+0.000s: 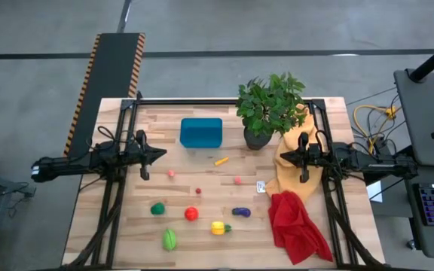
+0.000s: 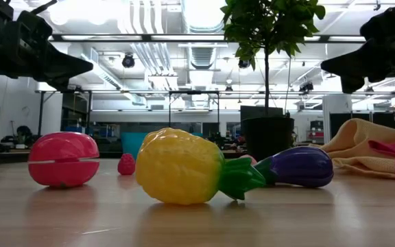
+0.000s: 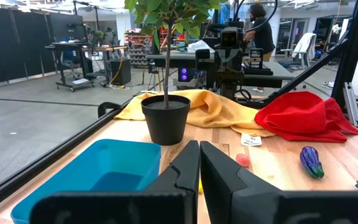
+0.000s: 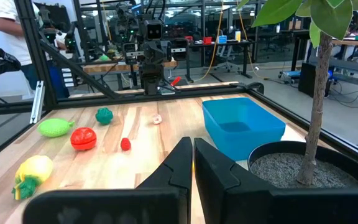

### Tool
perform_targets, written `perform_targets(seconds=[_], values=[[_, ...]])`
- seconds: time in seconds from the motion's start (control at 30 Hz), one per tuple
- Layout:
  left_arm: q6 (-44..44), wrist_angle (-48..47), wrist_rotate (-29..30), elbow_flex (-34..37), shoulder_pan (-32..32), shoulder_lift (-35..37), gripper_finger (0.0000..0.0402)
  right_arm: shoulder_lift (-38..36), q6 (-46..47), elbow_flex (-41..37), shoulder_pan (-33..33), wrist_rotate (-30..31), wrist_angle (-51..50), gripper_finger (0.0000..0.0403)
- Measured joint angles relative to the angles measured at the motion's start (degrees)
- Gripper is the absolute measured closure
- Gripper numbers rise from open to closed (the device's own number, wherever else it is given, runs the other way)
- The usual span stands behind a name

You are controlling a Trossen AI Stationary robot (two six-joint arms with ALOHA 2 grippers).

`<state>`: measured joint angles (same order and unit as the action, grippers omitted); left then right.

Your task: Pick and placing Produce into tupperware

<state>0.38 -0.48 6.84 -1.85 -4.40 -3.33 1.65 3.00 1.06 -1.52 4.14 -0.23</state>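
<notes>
The teal tupperware [image 1: 200,132] stands open at the table's far middle, with nothing in it in the wrist views [image 4: 242,124]. The produce lies loose on the wood nearer the front: a carrot [image 1: 221,160], a green piece [image 1: 157,208], a red tomato [image 1: 191,214], a yellow piece [image 1: 218,227], a purple eggplant [image 1: 241,212] and a lime-green piece [image 1: 170,239]. My left gripper [image 1: 163,153] hovers shut at the table's left, pointing level toward the middle. My right gripper [image 1: 280,156] hovers shut at the right, facing it. Neither touches anything.
A potted plant [image 1: 266,109] stands right of the tupperware. A yellow cloth [image 1: 292,162] lies under my right gripper and a red cloth [image 1: 296,226] lies at the front right. Small pink and red pieces [image 1: 237,180] dot the middle. A person stands in the room beyond.
</notes>
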Motion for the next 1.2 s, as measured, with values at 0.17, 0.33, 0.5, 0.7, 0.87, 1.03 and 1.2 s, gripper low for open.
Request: perform_targets(seconds=[0.17, 0.33, 0.5, 0.7, 0.87, 1.03, 1.2], values=[[0.0, 0.01, -0.01, 0.0, 0.0, 0.0, 0.0402, 0.04, -0.52, -0.02, 0.0, 1.41, 1.07, 0.0394], [0.0, 0.01, 0.01, 0.0, -0.01, 0.0, 0.0402, 0.01, 0.26, 0.0, 0.01, 3.41, 3.43, 0.0394], [0.0, -0.01, -0.01, 0.0, -0.01, 0.0, 0.0402, 0.0, 3.43, 0.0, 0.0, 3.43, 5.59, 0.0394], [0.02, 3.21, 0.01, -0.02, -0.02, 0.04, 0.0402, 0.0, -2.35, 0.0, -0.11, 3.45, 9.97, 0.0394], [0.81, 6.29, 0.07, -0.04, -0.04, -0.15, 0.0402, 0.0, -0.23, 0.0, -0.11, 3.43, 11.75, 0.0394], [4.47, 8.08, 1.72, -0.04, -0.08, -0.49, 0.0402, 0.06, -0.81, 0.0, -0.11, 4.68, 12.43, 0.0394], [6.2, 13.14, 4.05, -0.04, -0.09, -1.5, 0.0374, 0.5, 3.16, 0.0, 0.05, 4.74, 12.48, 0.0363]])
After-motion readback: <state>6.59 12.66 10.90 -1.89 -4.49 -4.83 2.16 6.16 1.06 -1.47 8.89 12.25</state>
